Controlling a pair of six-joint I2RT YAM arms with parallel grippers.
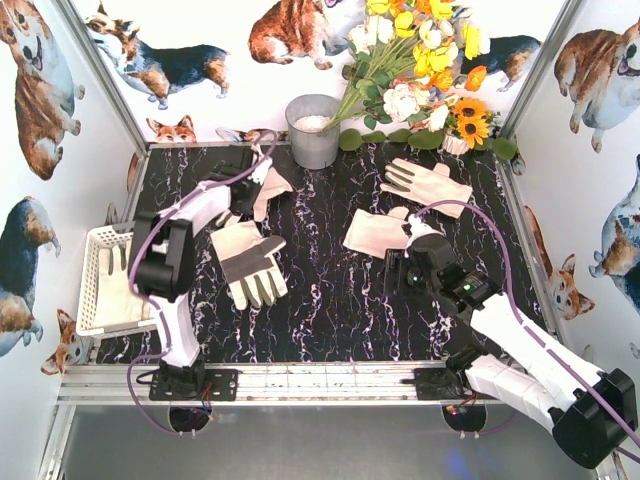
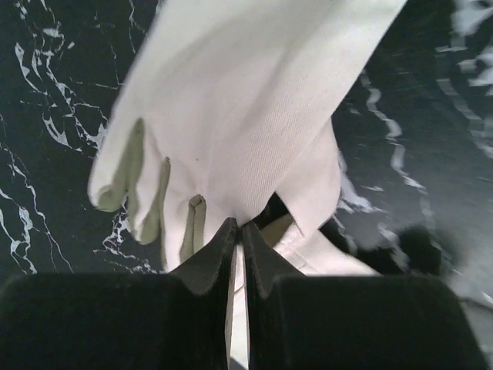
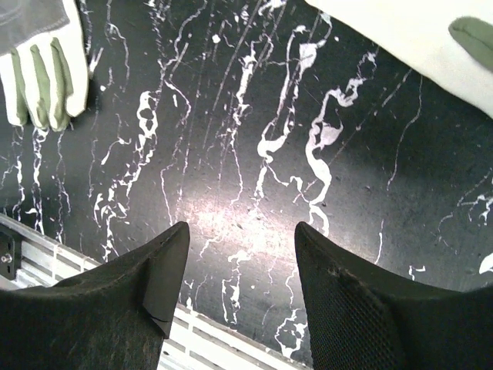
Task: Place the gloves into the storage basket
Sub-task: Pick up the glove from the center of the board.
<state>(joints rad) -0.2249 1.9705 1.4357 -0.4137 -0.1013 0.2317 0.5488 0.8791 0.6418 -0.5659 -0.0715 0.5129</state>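
My left gripper (image 1: 256, 180) (image 2: 239, 225) is shut on a cream-white glove (image 2: 231, 116) with olive finger patches, at the table's back left (image 1: 270, 186). A second glove (image 1: 250, 265) lies flat left of centre, grey fingers toward the front; it also shows in the right wrist view (image 3: 42, 69). A third glove (image 1: 375, 232) (image 3: 416, 38) lies right of centre, and another glove (image 1: 430, 183) lies behind it. My right gripper (image 1: 412, 262) (image 3: 240, 231) is open and empty over bare marble beside the third glove. The white slotted storage basket (image 1: 92, 300) stands at the left edge; pale fabric with grey fingers shows inside it.
A grey metal bucket (image 1: 313, 130) stands at the back centre, with artificial flowers (image 1: 420, 70) at the back right. Corgi-print walls close in three sides. An aluminium rail (image 1: 300, 380) runs along the front edge and also shows in the right wrist view (image 3: 231, 347).
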